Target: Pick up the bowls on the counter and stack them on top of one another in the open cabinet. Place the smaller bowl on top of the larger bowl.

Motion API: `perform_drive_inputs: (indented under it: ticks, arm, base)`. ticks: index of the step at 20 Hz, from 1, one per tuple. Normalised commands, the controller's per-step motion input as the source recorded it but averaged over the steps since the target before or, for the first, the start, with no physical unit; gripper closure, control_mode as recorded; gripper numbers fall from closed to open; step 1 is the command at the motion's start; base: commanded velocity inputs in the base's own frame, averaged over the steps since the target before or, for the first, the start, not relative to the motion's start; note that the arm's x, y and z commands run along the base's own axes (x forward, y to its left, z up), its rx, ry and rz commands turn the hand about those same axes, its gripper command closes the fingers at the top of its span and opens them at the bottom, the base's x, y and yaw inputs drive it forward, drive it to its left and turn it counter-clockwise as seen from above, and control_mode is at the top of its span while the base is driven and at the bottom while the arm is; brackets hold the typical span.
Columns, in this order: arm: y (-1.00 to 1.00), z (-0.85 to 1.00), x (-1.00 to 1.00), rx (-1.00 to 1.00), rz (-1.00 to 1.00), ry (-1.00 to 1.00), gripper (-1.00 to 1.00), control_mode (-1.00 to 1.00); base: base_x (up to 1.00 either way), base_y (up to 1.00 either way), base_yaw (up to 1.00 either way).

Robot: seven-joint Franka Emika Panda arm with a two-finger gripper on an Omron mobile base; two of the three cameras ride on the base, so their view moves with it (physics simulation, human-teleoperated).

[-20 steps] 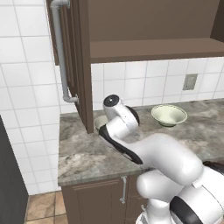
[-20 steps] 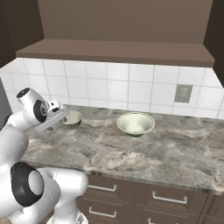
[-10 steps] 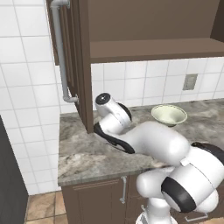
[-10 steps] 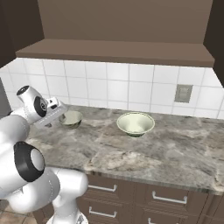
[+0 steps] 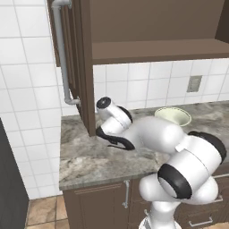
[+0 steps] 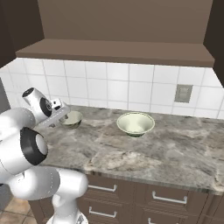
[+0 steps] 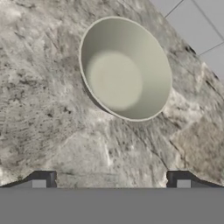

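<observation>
Marbled table (image 6: pixel 166 148) under open cabinet (image 6: pixel 118 50). Small bowl (image 7: pixel 124 70) upright on table left of big bowl (image 6: pixel 135 123), well apart. End effector (image 7: pixel 111 179) just short of small bowl, tips apart, holding nothing. Probably rigid, light, glazed-slick; best pinched across one rim wall, squarely.

My arm (image 5: pixel 156 134) is glossy white, built from fat rounded segments with dark, nearly black rings at the joints. A black trim band curves along its underside near the wrist. The hand (image 6: pixel 56 114) is a pale grey block. Two small dark, square-cut fingertips (image 7: pixel 43 178) show in the hand view.
</observation>
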Motion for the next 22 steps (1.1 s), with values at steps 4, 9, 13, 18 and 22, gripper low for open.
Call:
perform_drive_inputs:
  ticks: [4,9,13,18,22]
  arm:
    - [0.01,-0.34,0.21,0.0,0.0,0.0,-1.0,-1.0]
    - [0.05,-0.25,0.23,0.0,0.0,0.0,-1.0,-1.0]
    - [0.06,-0.15,0.34,0.0,0.0,0.0,-1.0,-1.0]
    - [0.1,-0.12,0.3,0.0,0.0,0.0,-1.0,-1.0]
    - [0.19,-0.19,0.19,0.0,0.0,0.0,-1.0,-1.0]
  base:
    - [0.0,0.0,0.0]
    - [0.0,0.0,0.0]
    - [0.0,0.0,0.0]
    - [0.0,0.0,0.0]
    - [0.0,0.0,0.0]
